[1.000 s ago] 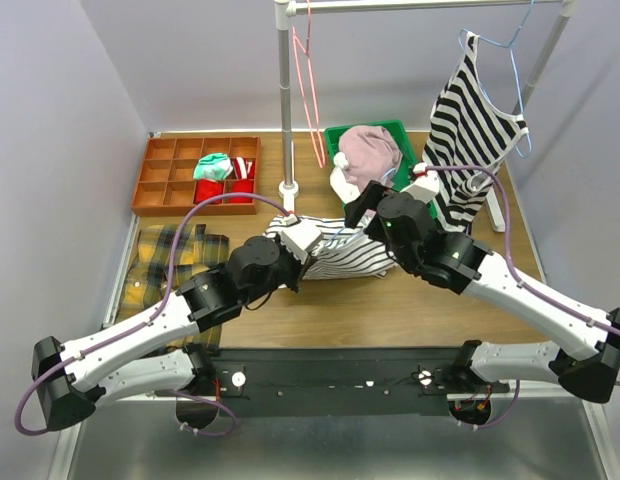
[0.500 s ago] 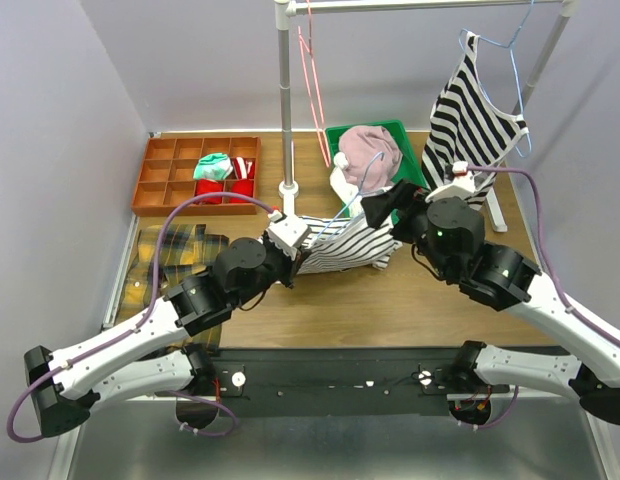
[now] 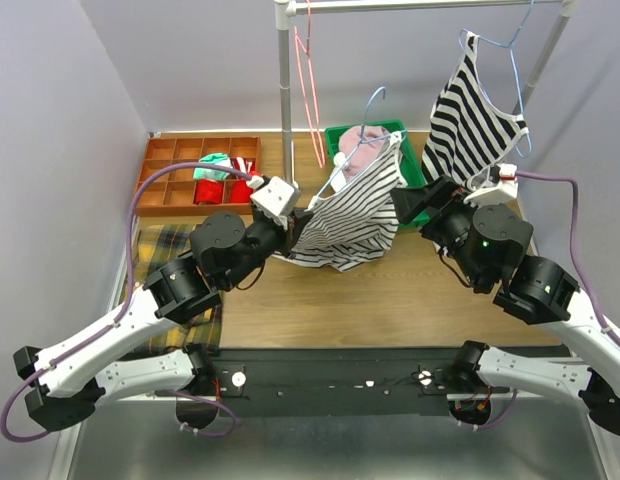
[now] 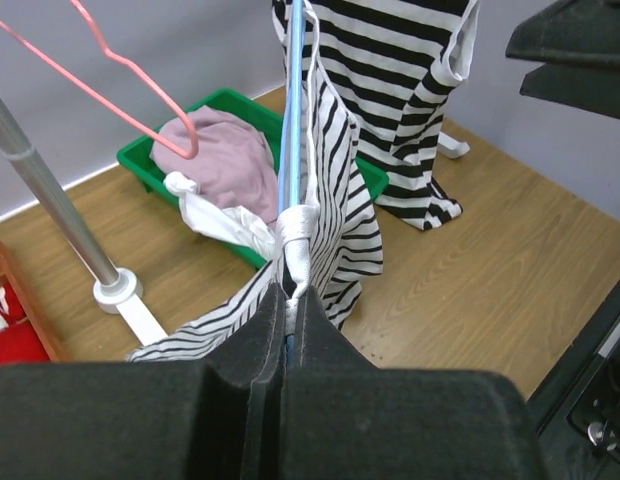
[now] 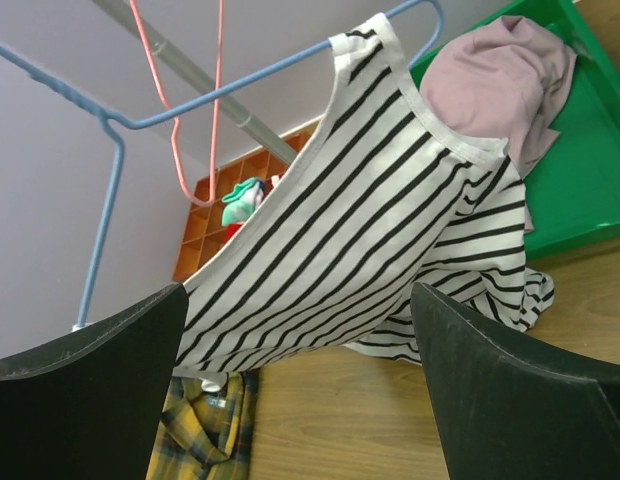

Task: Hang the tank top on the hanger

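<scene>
- Finds the tank top (image 3: 345,215) draped on the hanger (image 4: 287,150), centre of the top view, above the bench (image 3: 390,300), between both tools.
- Finds the left tool (image 3: 290,232) clenched on the hanger wire where a white strap bunches, centre-left.
- Finds the right tool (image 3: 405,205) released, jaws wide, nothing held, just right of the tank top.
- Notes a green bin (image 5: 580,180) holding a pink garment (image 5: 490,80) behind, upper centre.

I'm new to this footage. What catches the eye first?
A thin-striped tank top hangs mid-air at centre on a blue hanger, pinched by the left claw. The right claw gapes open beside it. A bold-striped top hangs back right.
</scene>
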Tool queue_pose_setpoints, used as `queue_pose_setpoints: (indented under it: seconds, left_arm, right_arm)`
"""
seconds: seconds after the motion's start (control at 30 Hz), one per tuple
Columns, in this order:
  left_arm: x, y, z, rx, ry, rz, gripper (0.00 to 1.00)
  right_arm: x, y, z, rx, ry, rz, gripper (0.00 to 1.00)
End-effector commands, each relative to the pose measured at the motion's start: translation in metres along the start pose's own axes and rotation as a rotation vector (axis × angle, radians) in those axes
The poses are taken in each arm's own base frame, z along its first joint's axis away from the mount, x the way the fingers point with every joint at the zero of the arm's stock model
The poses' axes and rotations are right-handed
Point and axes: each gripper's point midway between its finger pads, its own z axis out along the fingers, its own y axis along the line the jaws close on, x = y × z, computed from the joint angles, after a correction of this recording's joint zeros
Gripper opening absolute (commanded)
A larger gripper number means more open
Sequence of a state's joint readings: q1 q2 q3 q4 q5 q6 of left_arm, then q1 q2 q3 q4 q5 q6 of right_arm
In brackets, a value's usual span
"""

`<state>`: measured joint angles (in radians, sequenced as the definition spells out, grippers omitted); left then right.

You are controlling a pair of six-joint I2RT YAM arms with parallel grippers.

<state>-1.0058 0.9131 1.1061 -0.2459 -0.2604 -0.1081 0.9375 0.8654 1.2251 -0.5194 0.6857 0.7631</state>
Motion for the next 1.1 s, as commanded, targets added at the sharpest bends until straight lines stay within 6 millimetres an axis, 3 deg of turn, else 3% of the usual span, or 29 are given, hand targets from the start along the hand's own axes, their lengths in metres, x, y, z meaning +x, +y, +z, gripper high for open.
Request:
queue_pose_setpoints:
  seconds: [0.0,0.2,0.23,0.3,0.33,0.6,0.63,0.83,1.07]
  left_arm:
    - [-0.033,0.007,-0.003,-0.044,-0.061,-0.002,0.00]
    - [-0.067,0.014,-0.001,-0.102,-0.108,-0.034,0.00]
    - [-0.081,0.015,-0.003,-0.109,-0.133,-0.044,0.00]
    - [-0.086,0.017,0.002,-0.129,-0.126,-0.047,0.00]
    - [-0.100,0.020,-0.001,-0.148,-0.149,-0.068,0.00]
    - [-0.126,0.019,0.017,-0.206,-0.162,-0.096,0.00]
    - [-0.137,0.022,0.015,-0.221,-0.182,-0.106,0.00]
    - [-0.137,0.023,0.024,-0.334,-0.167,-0.110,0.00]
    - [-0.106,0.022,0.046,-0.456,-0.095,-0.075,0.00]
  right_arm:
    - [-0.014,-0.011,-0.004,0.052,-0.048,-0.025,1.00]
    - [-0.015,-0.009,0.000,0.067,-0.052,-0.041,1.00]
    - [-0.016,-0.008,0.000,0.069,-0.054,-0.042,1.00]
    - [-0.019,-0.008,0.000,0.076,-0.062,-0.043,1.00]
    - [-0.021,-0.008,0.000,0.081,-0.068,-0.042,1.00]
    - [-0.029,-0.010,-0.001,0.105,-0.091,-0.048,1.00]
    - [-0.031,-0.010,-0.001,0.106,-0.093,-0.049,1.00]
    - [-0.034,-0.009,-0.001,0.114,-0.103,-0.051,1.00]
    - [-0.027,-0.015,0.001,0.136,-0.088,-0.060,1.00]
